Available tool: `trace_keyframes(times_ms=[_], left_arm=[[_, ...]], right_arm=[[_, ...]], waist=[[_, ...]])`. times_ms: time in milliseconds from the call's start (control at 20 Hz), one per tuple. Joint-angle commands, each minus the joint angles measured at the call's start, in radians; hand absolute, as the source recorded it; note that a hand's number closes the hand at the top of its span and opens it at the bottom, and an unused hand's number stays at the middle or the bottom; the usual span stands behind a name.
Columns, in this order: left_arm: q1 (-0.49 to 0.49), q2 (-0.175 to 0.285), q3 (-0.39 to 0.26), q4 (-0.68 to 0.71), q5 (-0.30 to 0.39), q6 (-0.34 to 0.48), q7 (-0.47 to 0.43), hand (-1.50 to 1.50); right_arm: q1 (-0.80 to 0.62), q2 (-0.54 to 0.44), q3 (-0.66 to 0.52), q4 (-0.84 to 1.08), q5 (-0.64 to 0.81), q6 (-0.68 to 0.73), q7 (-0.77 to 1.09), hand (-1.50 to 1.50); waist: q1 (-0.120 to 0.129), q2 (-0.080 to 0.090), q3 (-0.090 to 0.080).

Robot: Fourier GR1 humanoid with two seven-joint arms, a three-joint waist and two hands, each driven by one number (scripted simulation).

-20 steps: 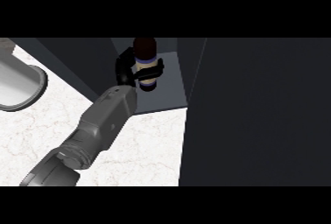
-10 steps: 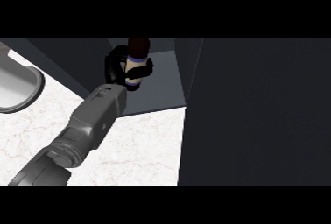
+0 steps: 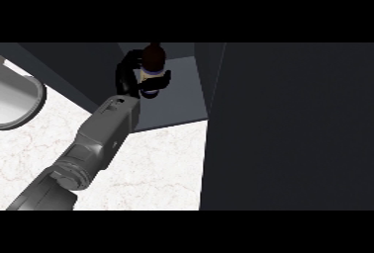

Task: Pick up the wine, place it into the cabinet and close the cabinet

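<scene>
The wine bottle (image 3: 153,63), dark with a pale label, stands upright inside the open cabinet (image 3: 179,106), near the back of its grey floor. My left hand (image 3: 130,74) is shut on it: the palm is against the bottle's left side and fingers (image 3: 156,82) curl round the front of the label. The grey forearm (image 3: 102,133) slants up from the lower left corner into the cabinet opening. The bottle's base shows below the fingers. My right hand does not show.
The cabinet's dark door (image 3: 292,123) stands open and fills the right side of the view. A white round object shows at the left edge of the marbled counter (image 3: 146,168).
My left hand has shifted the bottle a little to the left inside the cabinet, and the forearm has swung slightly left with it.
</scene>
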Motion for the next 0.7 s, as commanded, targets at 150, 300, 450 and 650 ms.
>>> trace_keyframes(times_ms=[150, 300, 450, 650], left_arm=[[0.023, 0.042, -0.005, 0.016, -0.008, -0.023, 0.027, -1.50], [0.026, 0.053, -0.001, 0.016, -0.005, -0.038, 0.040, -1.50], [0.024, 0.065, 0.000, 0.016, -0.005, -0.075, 0.026, -1.50], [0.018, 0.076, -0.017, 0.016, -0.022, -0.091, -0.004, -1.50]], right_arm=[[0.013, 0.003, -0.003, -0.023, -0.014, 0.003, -0.003, -1.50], [0.004, 0.008, 0.011, -0.025, -0.015, -0.003, 0.007, -1.50], [-0.001, 0.010, 0.006, -0.014, -0.004, -0.012, 0.005, -1.50], [0.006, 0.004, 0.014, -0.007, 0.003, 0.002, -0.001, -1.50]], waist=[[-0.001, 0.005, -0.001], [0.008, 0.001, -0.002], [0.019, -0.002, -0.003], [0.032, -0.005, -0.003]])
